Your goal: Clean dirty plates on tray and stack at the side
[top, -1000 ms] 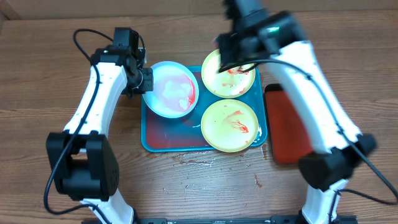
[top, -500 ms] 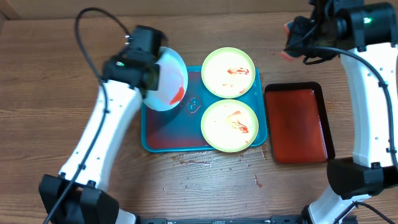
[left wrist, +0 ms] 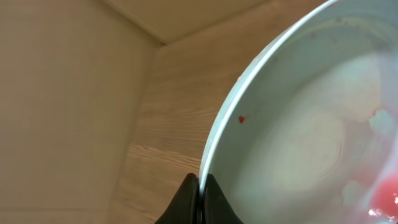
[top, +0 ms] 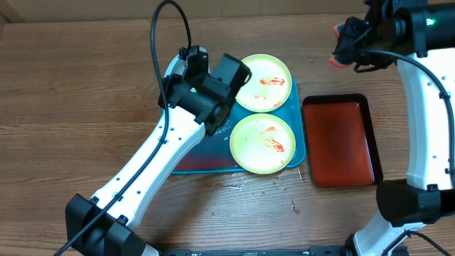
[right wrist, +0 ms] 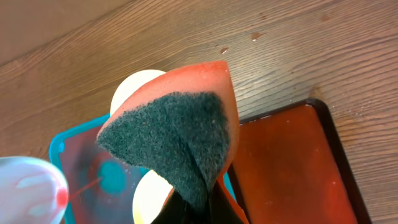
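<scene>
- The left tool [left wrist: 200, 186] pinches the saucy blue plate [left wrist: 311, 124] by its rim, above the tray [top: 213, 158].
- The right tool [right wrist: 199, 208] pinches a sponge [right wrist: 168, 130], far right.
- Both yellow plates [top: 261, 83] [top: 264, 143] lie dirty on the tray; nothing is stacked.

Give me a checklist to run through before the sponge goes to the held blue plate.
1. The left gripper is shut on the blue plate at its rim: ok.
2. The right gripper is shut on the sponge: ok.
3. Sponge near the blue plate: not ok, far apart in the overhead view.
4. Blue plate clean: not ok, red sauce shows.
5. The far yellow plate and near yellow plate rest on the tray: ok.
</scene>
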Motion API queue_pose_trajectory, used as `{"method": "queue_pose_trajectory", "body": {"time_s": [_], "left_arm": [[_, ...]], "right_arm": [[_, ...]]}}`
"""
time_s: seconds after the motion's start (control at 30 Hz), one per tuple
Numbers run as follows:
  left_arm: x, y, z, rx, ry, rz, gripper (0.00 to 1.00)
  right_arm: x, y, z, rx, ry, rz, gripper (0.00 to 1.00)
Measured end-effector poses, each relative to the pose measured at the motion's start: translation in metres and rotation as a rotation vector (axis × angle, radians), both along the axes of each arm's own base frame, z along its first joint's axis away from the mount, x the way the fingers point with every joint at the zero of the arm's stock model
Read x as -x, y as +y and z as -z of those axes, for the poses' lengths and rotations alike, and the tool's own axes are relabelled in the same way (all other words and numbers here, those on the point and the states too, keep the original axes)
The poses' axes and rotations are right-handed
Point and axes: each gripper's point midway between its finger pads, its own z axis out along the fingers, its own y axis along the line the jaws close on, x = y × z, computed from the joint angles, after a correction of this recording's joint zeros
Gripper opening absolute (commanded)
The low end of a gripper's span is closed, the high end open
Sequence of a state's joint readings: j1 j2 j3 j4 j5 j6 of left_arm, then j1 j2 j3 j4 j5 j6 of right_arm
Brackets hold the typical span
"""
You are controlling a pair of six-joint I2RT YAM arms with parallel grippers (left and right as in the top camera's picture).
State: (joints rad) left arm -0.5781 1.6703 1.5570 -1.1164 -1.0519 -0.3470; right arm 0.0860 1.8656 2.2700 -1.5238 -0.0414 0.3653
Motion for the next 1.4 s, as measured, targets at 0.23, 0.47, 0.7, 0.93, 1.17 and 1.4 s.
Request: {"method": "queue_pose_trajectory", "body": {"time_s": [0.23,0.47,0.7,0.93,1.17,1.4], "left_arm": [[0.004,0.001,-0.021,-0.074,-0.12,-0.045,0.04],[0.006,-0.005,-0.037,-0.128,-0.202,-0.049,0.04],[0.007,-0.006,-0.042,-0.151,-0.219,-0.051,0.04],[0.006,-0.008,-0.035,-0.123,-0.193,-0.039,0.04],[0.003,-0.01,0.02,0.105,0.038,0.006,0.04],[0.0,0.005,0.06,0.364,0.226,0.001,0.04]], "right_arm": [[0.002,-0.005,0.001,0.0,0.01,0.012,0.04],[0.002,-0.005,0.002,-0.002,0.014,0.011,0.04],[0.003,-0.005,0.002,-0.002,0.016,0.011,0.04],[0.005,-0.005,0.002,-0.001,0.023,0.011,0.04],[0.008,-0.005,0.004,0.0,0.039,0.011,0.04],[0.008,-0.005,0.004,0.0,0.039,0.011,0.04]]}}
